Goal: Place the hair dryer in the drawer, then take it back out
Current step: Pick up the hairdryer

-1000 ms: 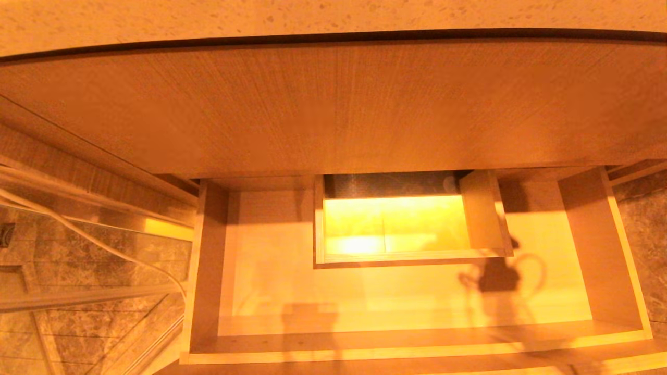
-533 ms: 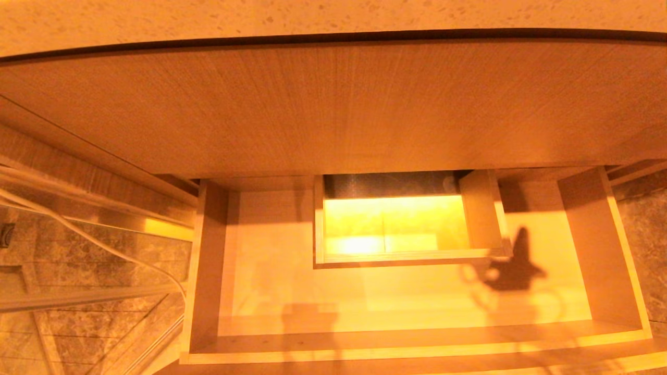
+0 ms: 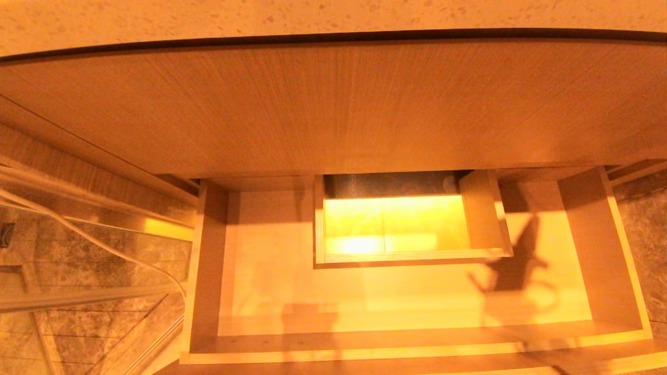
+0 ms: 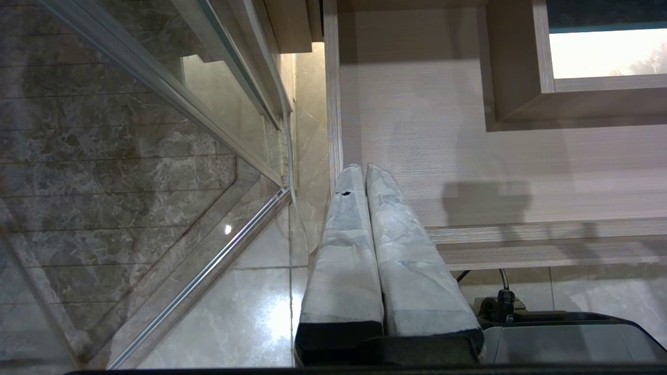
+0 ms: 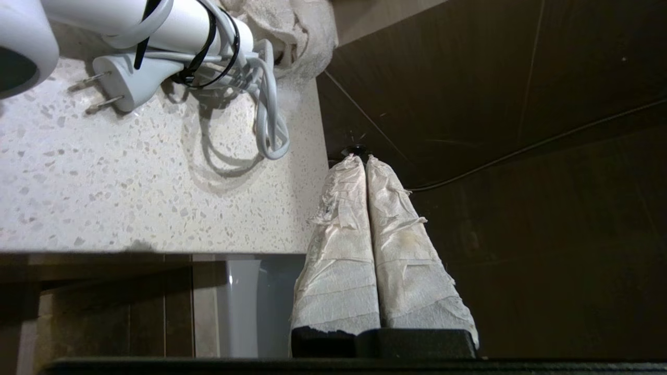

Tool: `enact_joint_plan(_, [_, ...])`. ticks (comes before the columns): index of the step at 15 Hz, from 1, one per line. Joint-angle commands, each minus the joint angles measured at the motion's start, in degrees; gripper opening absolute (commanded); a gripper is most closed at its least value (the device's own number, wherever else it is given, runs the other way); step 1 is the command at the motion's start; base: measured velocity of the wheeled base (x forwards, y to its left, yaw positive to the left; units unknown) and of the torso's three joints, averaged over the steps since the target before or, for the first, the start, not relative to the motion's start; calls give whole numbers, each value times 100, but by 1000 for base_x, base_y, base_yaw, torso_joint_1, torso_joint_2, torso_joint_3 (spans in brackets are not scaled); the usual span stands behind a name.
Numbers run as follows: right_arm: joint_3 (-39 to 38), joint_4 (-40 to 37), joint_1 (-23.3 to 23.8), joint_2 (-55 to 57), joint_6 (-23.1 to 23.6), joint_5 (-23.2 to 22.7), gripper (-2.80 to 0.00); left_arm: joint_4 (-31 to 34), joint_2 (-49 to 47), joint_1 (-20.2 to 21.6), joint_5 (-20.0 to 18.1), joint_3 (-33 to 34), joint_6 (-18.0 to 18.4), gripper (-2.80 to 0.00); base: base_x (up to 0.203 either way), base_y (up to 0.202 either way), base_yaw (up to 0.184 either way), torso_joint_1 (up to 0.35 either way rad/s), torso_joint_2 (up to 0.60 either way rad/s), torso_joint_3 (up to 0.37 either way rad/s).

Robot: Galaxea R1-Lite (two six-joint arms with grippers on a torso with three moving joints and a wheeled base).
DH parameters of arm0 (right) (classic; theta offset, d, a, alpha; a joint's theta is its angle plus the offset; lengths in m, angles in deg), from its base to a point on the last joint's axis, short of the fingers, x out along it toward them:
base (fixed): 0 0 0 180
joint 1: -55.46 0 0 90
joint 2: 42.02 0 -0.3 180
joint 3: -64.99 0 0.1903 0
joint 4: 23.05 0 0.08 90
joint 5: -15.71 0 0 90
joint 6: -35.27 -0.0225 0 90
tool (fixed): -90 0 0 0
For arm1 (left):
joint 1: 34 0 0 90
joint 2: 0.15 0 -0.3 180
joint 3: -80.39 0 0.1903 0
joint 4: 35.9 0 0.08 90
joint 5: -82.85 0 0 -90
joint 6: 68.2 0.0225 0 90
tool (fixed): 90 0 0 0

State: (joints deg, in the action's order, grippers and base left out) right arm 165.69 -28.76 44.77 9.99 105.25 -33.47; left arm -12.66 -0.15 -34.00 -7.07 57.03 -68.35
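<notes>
On the speckled counter (image 5: 130, 172), near its end edge, the hair dryer (image 5: 104, 21) lies on its side, its white cord (image 5: 266, 120) looped and bound to the handle with black ties, the plug (image 5: 122, 83) flat on the stone beside it. A crumpled pale towel (image 5: 292, 31) touches the dryer's far side. The right gripper (image 5: 365, 161) hangs just past the counter's edge, apart from the dryer, its two wrapped fingers pressed together and holding nothing. Below the counter the drawer (image 3: 208, 260) stands pulled out, its pale floor bare around the boxed cut-out (image 3: 490, 219) at mid-back. The left gripper (image 4: 363, 169) is parked low by the drawer's left front corner, fingers likewise pressed together.
</notes>
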Motion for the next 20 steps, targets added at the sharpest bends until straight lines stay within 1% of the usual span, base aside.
enact_joint_plan(1, [-25, 395, 10, 430, 281, 138, -280, -4, 0, 0, 1, 0, -3, -280, 0, 0, 0, 0, 0, 0])
enact_joint_plan(2, [-36, 563, 20, 578, 482, 309, -280, -4, 0, 0, 1, 0, -3, -280, 0, 0, 0, 0, 0, 0])
enact_joint_plan(3, [-24, 759, 63, 733, 688, 384, -280, -4, 0, 0, 1, 0, -3, -280, 0, 0, 0, 0, 0, 0])
enact_joint_plan(5, [-27, 1285, 376, 954, 1121, 413, -280, -4, 0, 0, 1, 0, -3, -280, 0, 0, 0, 0, 0, 0])
enact_joint_plan(6, [-31, 1471, 459, 1053, 1208, 419, -280, -4, 0, 0, 1, 0, -3, -280, 0, 0, 0, 0, 0, 0])
enact_joint_plan(9, [4, 1840, 798, 1265, 1217, 417, -280, -4, 0, 0, 1, 0, -3, -280, 0, 0, 0, 0, 0, 0])
enact_joint_plan(11, [89, 1740, 876, 1262, 1219, 485, -280, -4, 0, 0, 1, 0, -3, -280, 0, 0, 0, 0, 0, 0])
enact_joint_plan(16, [324, 1099, 865, 645, 1142, 483, -280, -4, 0, 0, 1, 0, -3, -280, 0, 0, 0, 0, 0, 0])
enact_joint_plan(17, [405, 1067, 849, 584, 1044, 491, -280, -4, 0, 0, 1, 0, -3, -280, 0, 0, 0, 0, 0, 0])
enact_joint_plan(18, [437, 1035, 831, 560, 853, 522, -280, -4, 0, 0, 1, 0, -3, -280, 0, 0, 0, 0, 0, 0])
enact_joint_plan(19, [510, 941, 794, 546, 444, 621, -280, -4, 0, 0, 1, 0, -3, -280, 0, 0, 0, 0, 0, 0])
enact_joint_plan(20, [612, 619, 687, 478, 153, 849, -280, -4, 0, 0, 1, 0, -3, -280, 0, 0, 0, 0, 0, 0])
